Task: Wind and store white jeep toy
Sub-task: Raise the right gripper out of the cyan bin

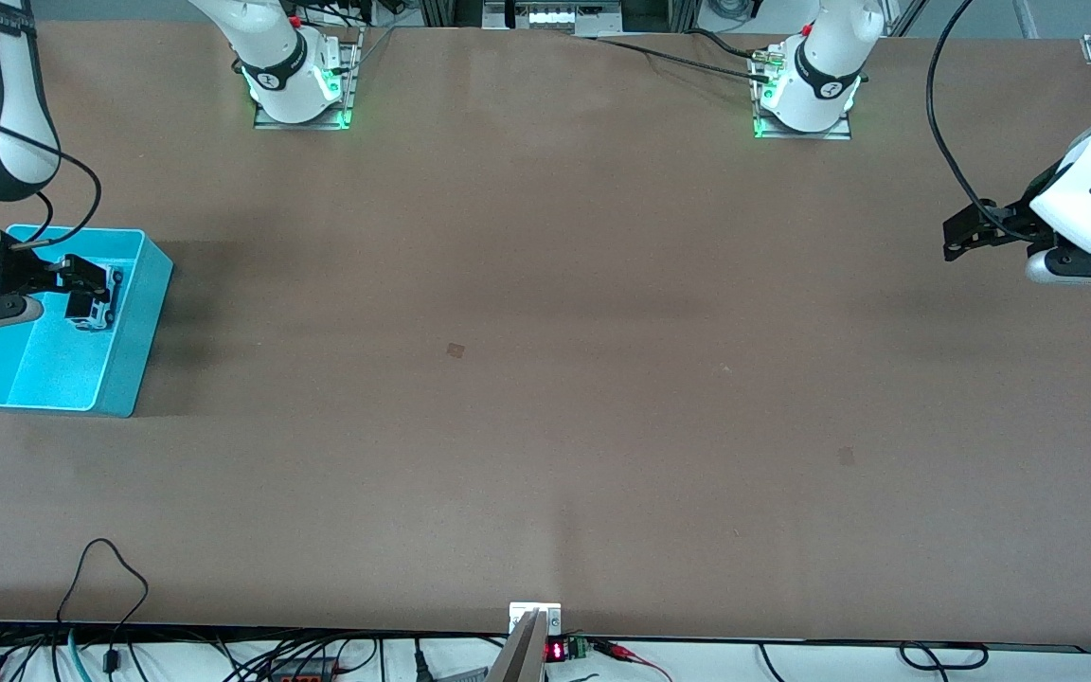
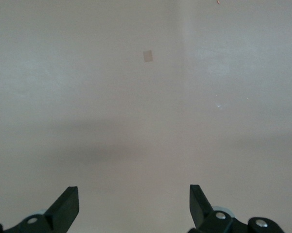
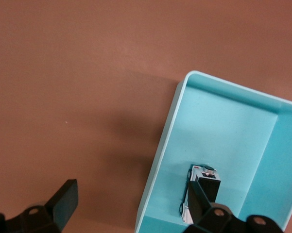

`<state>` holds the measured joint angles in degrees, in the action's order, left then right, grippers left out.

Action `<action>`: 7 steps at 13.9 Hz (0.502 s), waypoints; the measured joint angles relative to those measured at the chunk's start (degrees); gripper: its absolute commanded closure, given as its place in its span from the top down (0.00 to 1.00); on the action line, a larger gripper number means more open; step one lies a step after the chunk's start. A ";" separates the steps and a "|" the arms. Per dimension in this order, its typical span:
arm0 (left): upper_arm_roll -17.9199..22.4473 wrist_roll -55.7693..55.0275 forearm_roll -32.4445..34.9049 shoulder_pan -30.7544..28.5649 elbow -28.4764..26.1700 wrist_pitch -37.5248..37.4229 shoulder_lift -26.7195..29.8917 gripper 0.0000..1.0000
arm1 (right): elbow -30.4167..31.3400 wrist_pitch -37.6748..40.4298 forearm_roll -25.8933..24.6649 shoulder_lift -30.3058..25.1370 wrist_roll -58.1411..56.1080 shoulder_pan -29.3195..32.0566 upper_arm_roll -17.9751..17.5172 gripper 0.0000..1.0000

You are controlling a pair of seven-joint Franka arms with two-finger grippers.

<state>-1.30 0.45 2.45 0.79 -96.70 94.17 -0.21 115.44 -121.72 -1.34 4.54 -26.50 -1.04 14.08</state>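
The white jeep toy (image 1: 102, 305) lies on the floor of the cyan bin (image 1: 140, 322) at the right arm's end of the table. My right gripper (image 1: 81, 287) hangs open over the bin, high above the toy, and holds nothing. In the right wrist view the toy (image 3: 200, 174) lies inside the bin (image 3: 165, 141) next to its wall, partly hidden by one finger (image 3: 201, 200); the right gripper (image 3: 133, 201) appears to straddle that wall. My left gripper (image 1: 967, 237) waits open and empty above the table at the left arm's end; the left wrist view shows the left gripper (image 2: 133, 204) over bare table.
The brown table (image 1: 545, 379) carries two small tape patches (image 1: 456, 349) (image 1: 846, 456); one patch shows in the left wrist view (image 2: 147, 56). Cables run along the table edge nearest the front camera (image 1: 110, 578).
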 measured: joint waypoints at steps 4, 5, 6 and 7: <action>-0.25 0.00 0.00 0.03 0.00 0.00 0.00 1.00 | -1.42 6.58 0.01 -3.72 7.40 -2.69 -2.81 1.00; -0.25 0.00 0.00 0.03 0.00 0.00 0.00 1.00 | -2.08 8.20 0.01 -4.57 9.66 -2.87 -4.50 1.00; -0.25 0.00 0.00 0.02 0.00 -0.03 0.00 1.00 | -2.68 9.46 0.01 -5.42 11.50 -2.76 -6.29 1.00; -0.26 0.00 0.00 0.03 0.00 -0.14 0.00 1.00 | -3.22 10.42 0.01 -6.15 12.71 -2.30 -8.08 1.00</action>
<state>-1.56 0.45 2.45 0.82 -96.69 94.03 -0.21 112.22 -111.30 -1.34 -1.61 -13.79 -3.35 6.00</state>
